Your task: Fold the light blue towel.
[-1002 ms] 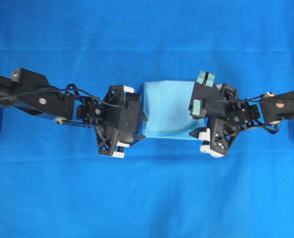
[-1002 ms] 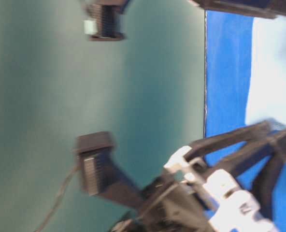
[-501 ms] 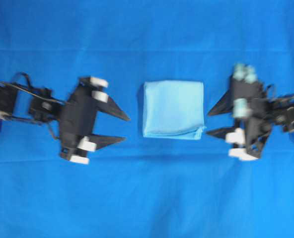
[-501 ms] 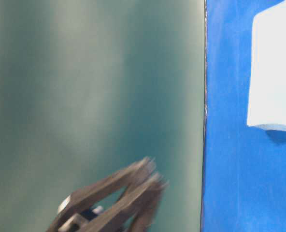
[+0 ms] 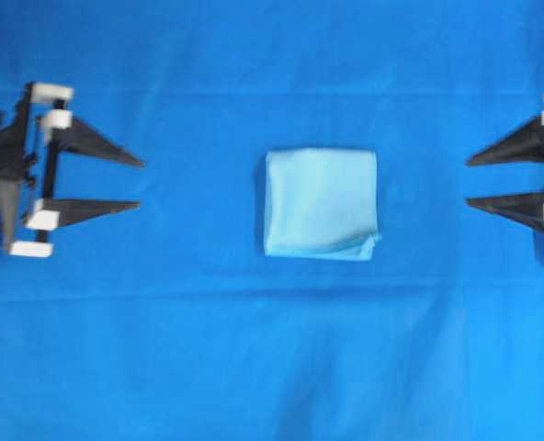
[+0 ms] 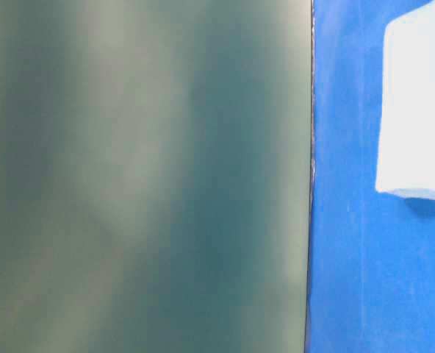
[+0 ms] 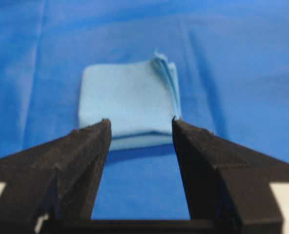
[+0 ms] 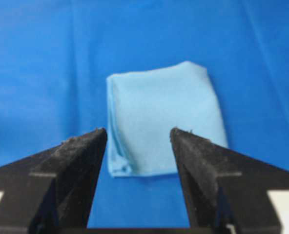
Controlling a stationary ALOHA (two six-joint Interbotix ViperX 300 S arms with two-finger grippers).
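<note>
Overhead view: 1 light blue towel, folded into a compact near-square with no marked long axis, lies mid-table on the royal-blue cloth. 2 grippers flank it, well apart: left gripper and right gripper, both pointing inward, roughly equidistant. Jaws of both stand open, holding nothing. Folding appears essentially complete.

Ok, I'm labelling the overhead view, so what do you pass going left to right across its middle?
left gripper, open → bare royal-blue cloth → folded light blue towel → more royal-blue cloth → right gripper, open.
</note>
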